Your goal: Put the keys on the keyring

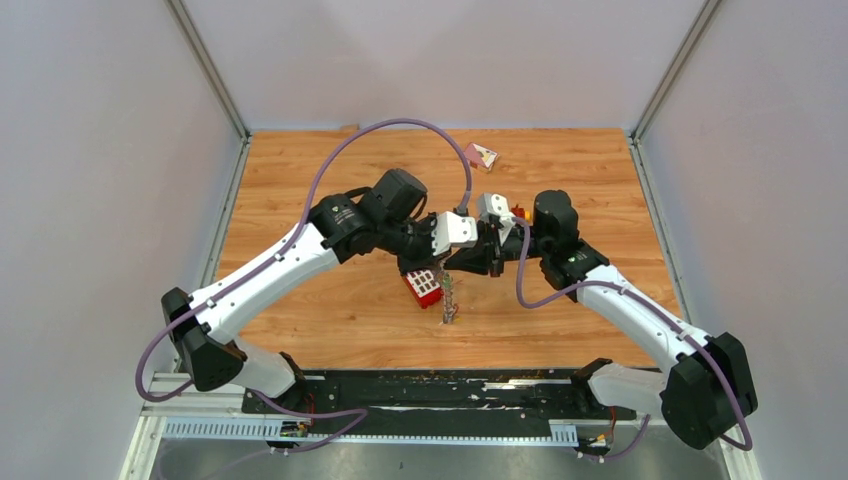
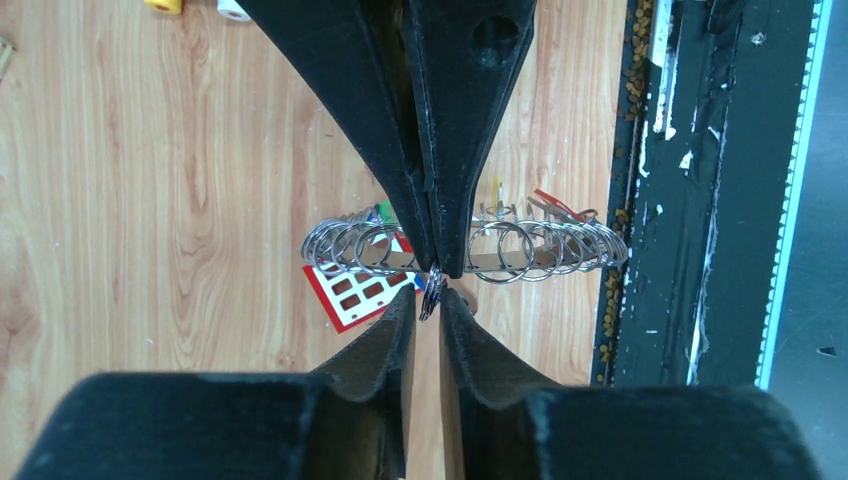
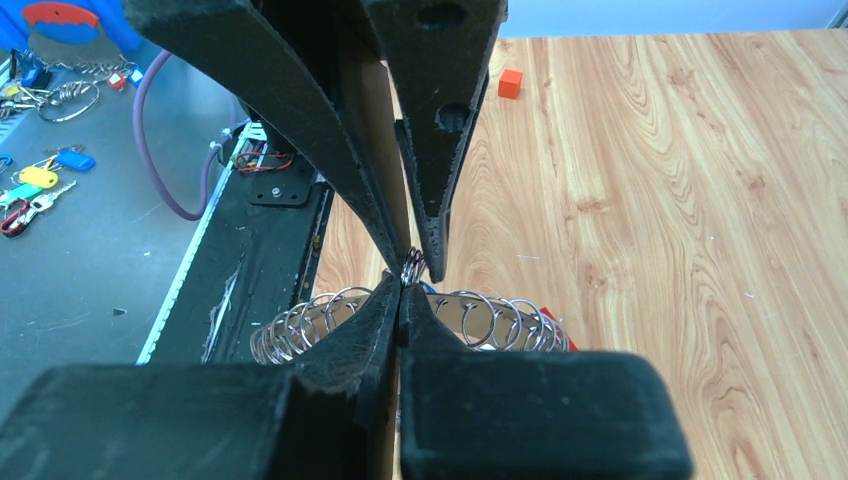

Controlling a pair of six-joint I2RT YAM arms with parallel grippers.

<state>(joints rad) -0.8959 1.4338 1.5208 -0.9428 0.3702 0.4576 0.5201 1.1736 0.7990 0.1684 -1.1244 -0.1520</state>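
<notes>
Keyring, the large grey metal ring with a chain-like rim of loops (image 2: 520, 250), is hanging on edge just below the meeting fingertips, its lower rim reaching toward the wooden table (image 1: 330, 320) beside the red studded toy brick (image 1: 423, 288); its width is running straight across the left wrist view and showing edge-on from above; left gripper (image 2: 430, 296) is pinching one small loop at the top rim; right gripper (image 3: 400, 290), fingers pressed together, is biting that same loop from the opposite side, so neither arm is nearer; tiny keys with coloured plastic tags (image 2: 385, 213) are peeking from behind the far loops; whether they are threaded on, I cannot tell; no box or tray is showing; I'm judging the coming move as working that pinched loop apart along the ring's plane.
</notes>
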